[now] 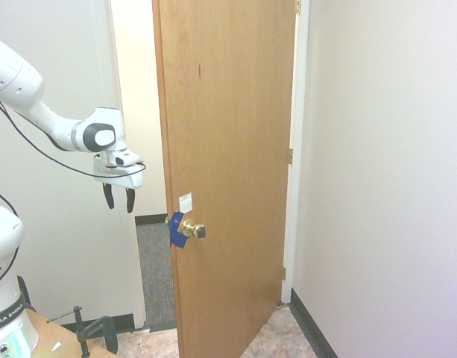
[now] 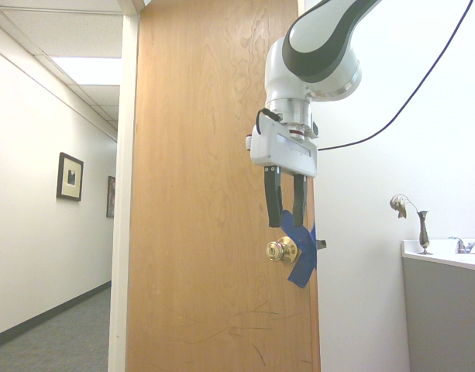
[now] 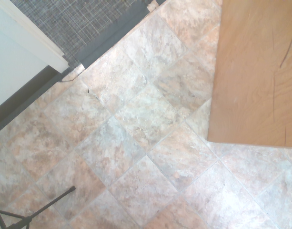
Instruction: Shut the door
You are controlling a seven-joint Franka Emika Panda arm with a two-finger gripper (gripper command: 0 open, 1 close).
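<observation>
The door [image 1: 228, 149] is a tall honey-brown wooden slab standing partly open, hinged on its right side in the first exterior view. Its brass knob [image 1: 193, 229] has blue tape [image 1: 176, 230] behind it and a small white sticker [image 1: 186, 202] above. My gripper [image 1: 118, 199] hangs open in the air, fingers pointing down, left of the door's free edge and a little above knob height, touching nothing. In the second exterior view the gripper [image 2: 287, 211] shows in front of the door [image 2: 206, 201], just above the knob [image 2: 282, 249]. The wrist view shows the door's lower corner [image 3: 253, 71] over the floor.
A white door frame [image 1: 127, 246] and wall stand behind the gripper. Grey carpet [image 1: 155, 261] lies in the hallway beyond the opening; tiled floor [image 3: 136, 143] lies below. A white wall [image 1: 385, 186] runs along the right. A counter [image 2: 442, 256] with a small vase [image 2: 421, 229] stands nearby.
</observation>
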